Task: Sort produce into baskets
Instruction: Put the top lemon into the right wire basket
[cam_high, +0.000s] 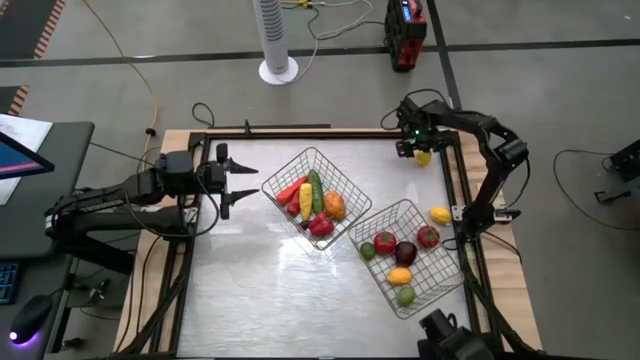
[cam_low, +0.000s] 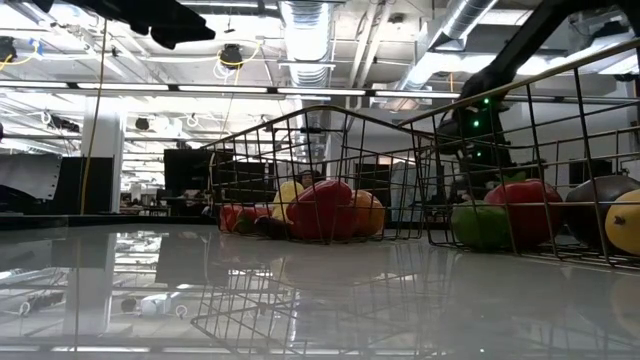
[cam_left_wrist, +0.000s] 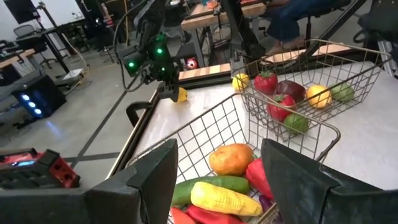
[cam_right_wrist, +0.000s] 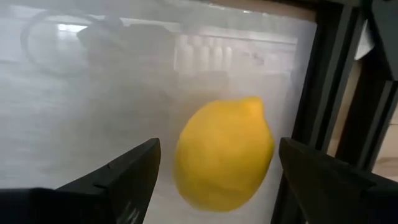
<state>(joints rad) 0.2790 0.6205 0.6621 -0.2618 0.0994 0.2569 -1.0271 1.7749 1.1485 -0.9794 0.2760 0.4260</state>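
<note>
L arm: waits at table's left edge; L gripper (cam_high: 243, 183) points toward the L basket, fingers partly spread, nothing between them.

L basket (cam_high: 345, 185): mid-table, wire mesh, set on a diagonal. Holds red, yellow, green long pieces plus an orange one (cam_high: 334, 206); looks like the veg side.

R basket (cam_high: 432, 272): just right of the L basket, corners near or touching, can't tell which. Holds round pieces: red, dark purple, yellow, green; prob. the fruit side.

Loose yellow piece (cam_high: 440, 215): on the table just outside the R basket's far-right corner, beside the frame rail. Not yet sorted.

Lemon (cam_right_wrist: 224, 151): on the table at the far-right corner, close by the dark rail. Not in any basket.

R gripper (cam_high: 420, 150): down over the lemon, pointing at the tabletop. Fingers spread wide, one on each side of it w/ a gap both sides; not pinching, holding nothing.

Key relation: lemon sits right between the R fingers, slightly toward the rail-side finger. Its long axis, nub end up in the wrist view, seems to run across the closing line, so the jaws would meet its narrower sides; a guess from one close view.

Nearer arm: R, by far; L arm is well apart from it.

Step, as judged: R about to close on the lemon, then carry it to the R basket.
</note>
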